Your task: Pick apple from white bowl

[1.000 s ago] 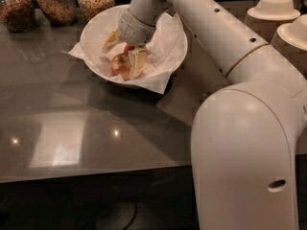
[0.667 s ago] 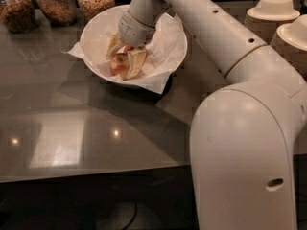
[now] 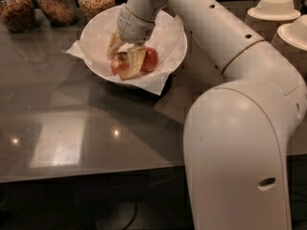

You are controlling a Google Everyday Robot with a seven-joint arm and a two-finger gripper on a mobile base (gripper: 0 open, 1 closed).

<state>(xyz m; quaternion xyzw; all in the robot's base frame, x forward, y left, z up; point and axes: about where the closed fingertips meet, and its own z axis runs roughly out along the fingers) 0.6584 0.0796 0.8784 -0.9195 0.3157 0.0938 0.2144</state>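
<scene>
The white bowl [image 3: 170, 30], lined with crinkled white paper, stands on the dark table at the back centre. Two red apples lie inside it. My gripper [image 3: 124, 55] reaches down into the bowl from above. Its tan fingers [image 3: 135, 61] sit against one apple, one on its left and one across its front, closed on it. That apple is low in the bowl, on or just above the paper, and partly hidden by the fingers.
Three glass jars of nuts and grains [image 3: 56, 4] stand behind the bowl at the back left. Stacked tan paper bowls [image 3: 276, 11] are at the back right. My white arm and base [image 3: 240, 143] fill the right foreground. The table's front edge runs along the bottom.
The gripper stays in the bowl and has shifted slightly. A second red apple now shows to the right of the front finger.
</scene>
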